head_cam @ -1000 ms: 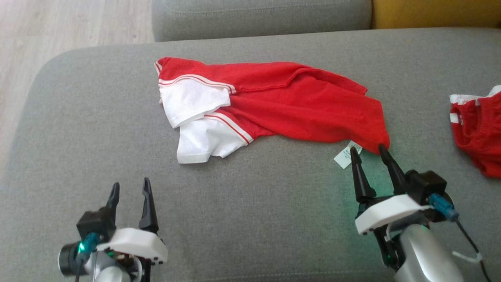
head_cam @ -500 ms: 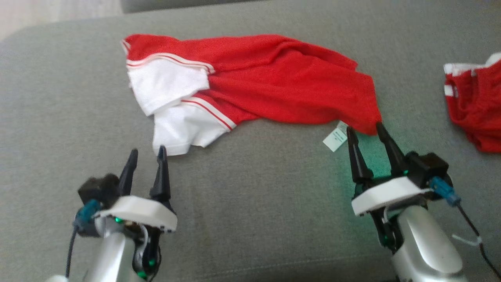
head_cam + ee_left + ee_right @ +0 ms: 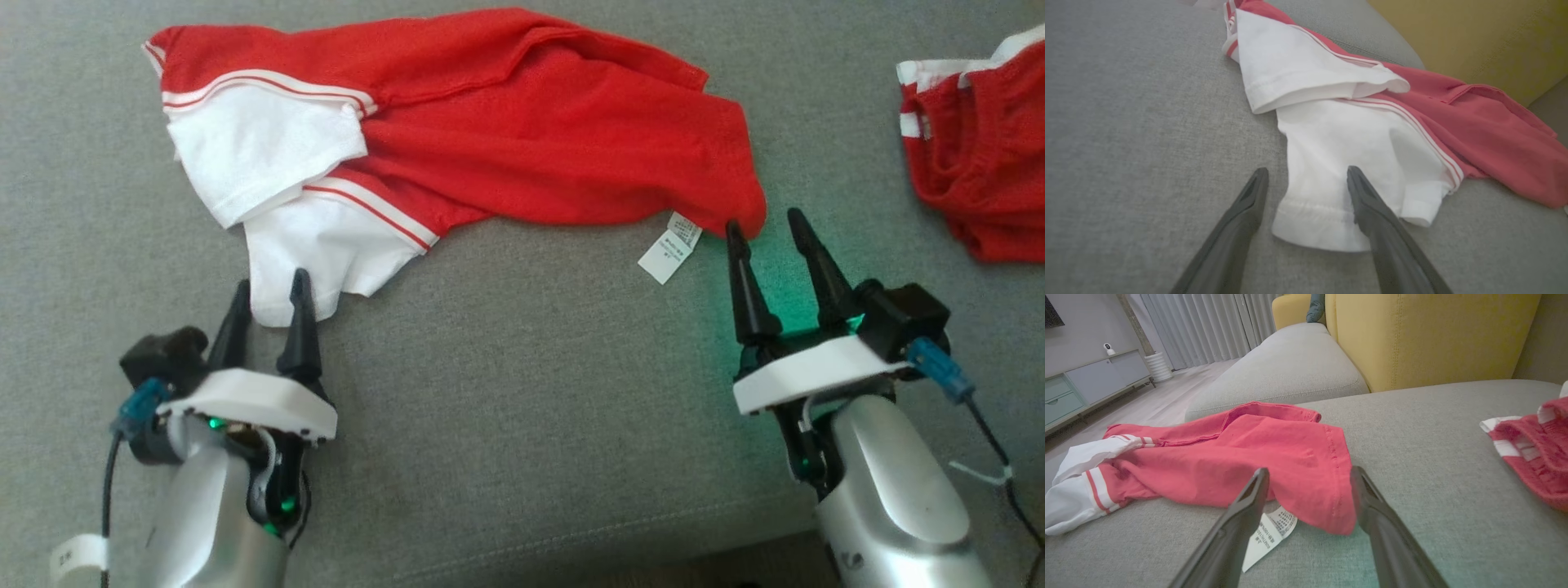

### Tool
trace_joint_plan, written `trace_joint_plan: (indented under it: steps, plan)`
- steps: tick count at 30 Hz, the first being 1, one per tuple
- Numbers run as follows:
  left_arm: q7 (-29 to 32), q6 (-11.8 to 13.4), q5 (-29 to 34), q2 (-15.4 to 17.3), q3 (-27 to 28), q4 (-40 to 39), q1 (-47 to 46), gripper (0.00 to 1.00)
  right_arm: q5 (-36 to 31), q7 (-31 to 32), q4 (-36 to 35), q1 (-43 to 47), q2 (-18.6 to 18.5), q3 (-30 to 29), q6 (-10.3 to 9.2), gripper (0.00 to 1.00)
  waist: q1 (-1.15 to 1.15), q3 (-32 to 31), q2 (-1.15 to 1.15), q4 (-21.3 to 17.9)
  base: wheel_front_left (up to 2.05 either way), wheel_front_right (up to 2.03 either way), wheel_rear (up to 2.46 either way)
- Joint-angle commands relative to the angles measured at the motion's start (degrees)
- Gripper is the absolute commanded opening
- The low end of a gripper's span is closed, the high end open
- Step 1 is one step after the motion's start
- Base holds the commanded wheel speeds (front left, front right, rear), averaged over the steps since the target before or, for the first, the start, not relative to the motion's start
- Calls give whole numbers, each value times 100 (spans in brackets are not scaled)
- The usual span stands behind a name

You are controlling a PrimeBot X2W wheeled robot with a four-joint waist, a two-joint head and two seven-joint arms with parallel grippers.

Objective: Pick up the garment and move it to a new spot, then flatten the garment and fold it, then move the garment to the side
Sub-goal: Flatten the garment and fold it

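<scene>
Garment (image 3: 522,139) of red cloth with white, red-striped sleeves lies spread and rumpled across the grey sofa seat (image 3: 531,425). Its sleeves are on the robot's left and its hem end is on the right. The two sleeves overlap, the upper one partly covering the lower sleeve (image 3: 326,253). A white care label (image 3: 671,247) sticks out from under the hem edge and lies flat on the seat.

The left tool (image 3: 271,279) is low at the near corner of the lower sleeve, fingers parted and holding nothing. In the left wrist view its fingers (image 3: 1372,212) straddle the sleeve's cuff edge: one lies over the white cloth (image 3: 1339,163), the other over bare grey fabric just beside it. Whether either tip presses on the cloth I cannot tell.

The right tool (image 3: 763,219) is also spread open and empty, its tips at the red hem corner. In the right wrist view that corner (image 3: 1331,498) hangs between the two fingers, with the label (image 3: 1269,535) just inside the left one.

Well apart to the right, a second red-and-white garment (image 3: 971,147) sits bunched on the same seat. Beyond the seat the right wrist view shows a yellow backrest (image 3: 1429,335), another grey cushion (image 3: 1286,371), pale curtains (image 3: 1208,326) and a low cabinet (image 3: 1090,384).
</scene>
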Motion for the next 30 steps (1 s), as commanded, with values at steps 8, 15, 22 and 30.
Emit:
trace_joint_plan:
  steps: [8, 15, 22, 30]
  plan:
    - [-28, -31, -79, 53, 116, 293, -197, 0, 33, -14, -195, -184, 19, -60, 37, 100, 0, 122, 0, -41, 0, 0, 0]
    - [-28, -59, -360, 53, -130, 358, -34, 0, -167, -14, 177, -163, 19, -456, 37, 100, 0, 30, 0, 170, 0, 0, 0]
    - [-28, 39, -336, 53, 75, -36, 180, 0, -407, -14, 655, -186, 19, -698, 37, 100, 0, -81, 0, 635, 0, 0, 0]
    - [-28, -37, -153, 53, 170, -200, 343, 0, -501, -14, 1041, -197, 19, -883, 37, 100, 0, -128, 0, 906, 0, 0, 0]
